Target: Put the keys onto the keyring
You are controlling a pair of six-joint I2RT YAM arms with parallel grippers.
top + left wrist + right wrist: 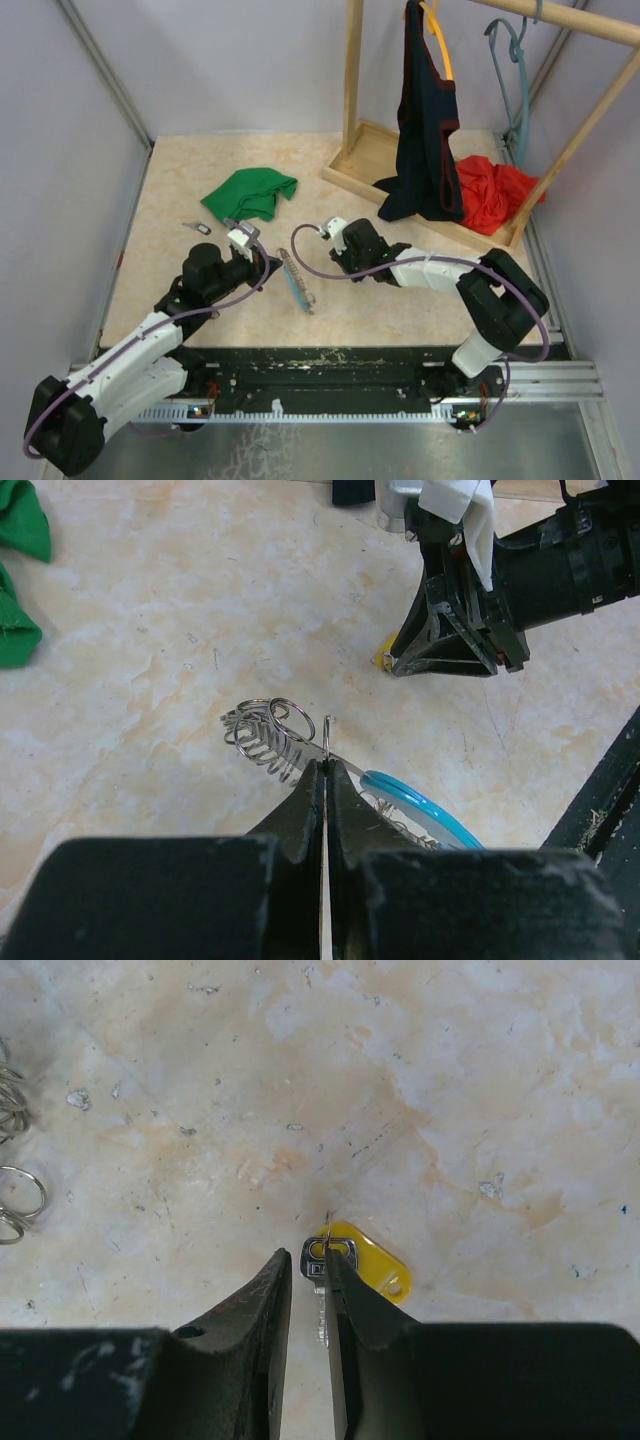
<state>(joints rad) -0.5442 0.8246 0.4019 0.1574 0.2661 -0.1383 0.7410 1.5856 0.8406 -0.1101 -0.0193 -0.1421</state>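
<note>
The keyring (297, 282) lies on the table between the arms, a silvery chain loop with a light blue band (420, 805) and a bunch of small rings (262, 735). My left gripper (325, 765) is shut on nothing, well above it. In the top view the left gripper (270, 260) is at the loop's far end. A key (325, 1260) with a yellow tag (372, 1262) lies flat on the table. My right gripper (308, 1255) straddles it, its jaws narrowly apart. Another small key (197, 227) lies at the far left.
A green cloth (250, 193) lies bunched behind the left gripper. At the back right, a wooden rack (352, 90) carries a dark garment (425, 130) on a hanger, with a red cloth (492, 192) on its base.
</note>
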